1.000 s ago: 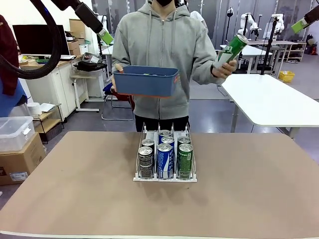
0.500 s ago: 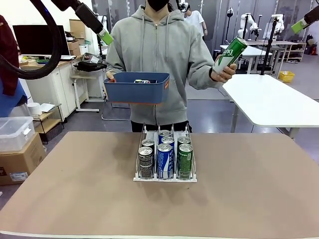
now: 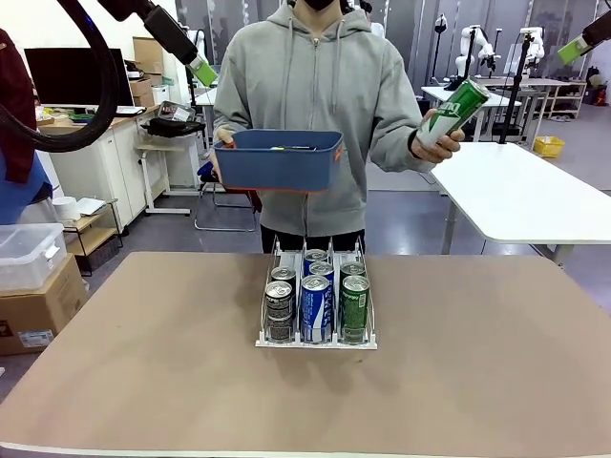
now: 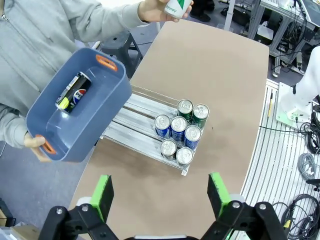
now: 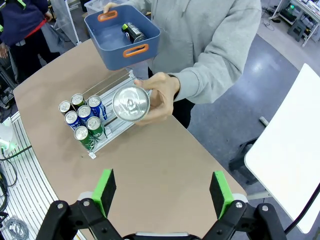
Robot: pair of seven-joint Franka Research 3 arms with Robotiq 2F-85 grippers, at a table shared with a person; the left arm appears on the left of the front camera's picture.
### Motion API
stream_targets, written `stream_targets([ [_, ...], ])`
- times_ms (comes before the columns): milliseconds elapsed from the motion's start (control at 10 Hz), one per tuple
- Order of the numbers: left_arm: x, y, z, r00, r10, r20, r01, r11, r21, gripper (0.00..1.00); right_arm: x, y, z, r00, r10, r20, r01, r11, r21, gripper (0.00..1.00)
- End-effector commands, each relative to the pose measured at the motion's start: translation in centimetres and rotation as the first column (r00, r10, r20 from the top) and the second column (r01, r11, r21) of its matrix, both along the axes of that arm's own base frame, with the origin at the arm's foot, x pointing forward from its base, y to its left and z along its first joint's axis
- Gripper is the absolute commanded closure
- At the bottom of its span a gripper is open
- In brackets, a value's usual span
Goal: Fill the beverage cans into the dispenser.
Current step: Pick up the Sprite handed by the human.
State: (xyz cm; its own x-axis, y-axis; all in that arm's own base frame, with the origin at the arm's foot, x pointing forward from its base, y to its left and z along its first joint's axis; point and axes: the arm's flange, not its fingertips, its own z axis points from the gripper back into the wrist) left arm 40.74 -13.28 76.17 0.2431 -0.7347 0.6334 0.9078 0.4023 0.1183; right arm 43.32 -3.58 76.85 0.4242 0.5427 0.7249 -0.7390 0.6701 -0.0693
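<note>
The dispenser [image 3: 315, 342] stands mid-table with several beverage cans [image 3: 316, 307] packed at its near end: dark, blue-and-white and green-and-white. Across the table a person lifts a green-and-white can [image 3: 452, 113] in one raised hand and carries a blue tub [image 3: 279, 160] in the other. One dark can [image 4: 74, 92] lies in the tub. My left gripper [image 3: 202, 70] hangs high at the back left, open and empty; its wrist view looks down on the dispenser [image 4: 135, 117]. My right gripper [image 3: 576, 48], open and empty, hangs high at the back right above the raised can's silver top [image 5: 131, 103].
The brown table [image 3: 143, 382] spreads wide on both sides of the rack. A white table [image 3: 535, 191] stands behind at the right. A cardboard box [image 3: 38, 305] and a clear bin [image 3: 24, 253] sit on the floor at the left.
The person has shifted the blue tub a little to the right and up, and the hand with the green can has drifted right. Both grippers stay put.
</note>
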Motion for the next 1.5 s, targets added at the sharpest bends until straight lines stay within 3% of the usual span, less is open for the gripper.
stream_targets([
  [0,-0.3,0.2,-0.1,1.0,0.006,-0.02,-0.006,1.0,-0.012,0.0,-0.1,0.7,-0.3,1.0,0.017,-0.025,-0.017,1.0,0.002,0.0],
  [400,-0.3,0.2,-0.1,1.0,0.006,-0.02,-0.006,1.0,-0.012,0.0,2.1,2.9,-1.1,0.98,0.153,-0.126,-0.155,0.988,-0.011,0.0],
  [500,-0.3,0.2,-0.1,1.0,0.006,-0.02,-0.006,1.0,-0.012,0.0,3.3,3.6,-1.1,0.975,0.189,-0.118,-0.19,0.982,0.001,0.0],
  [1400,-0.3,0.2,-0.1,1.0,0.006,-0.02,-0.006,1.0,-0.012,0.0,5.1,9.6,-2.2,0.949,0.293,-0.114,-0.296,0.955,-0.012,0.0],
])
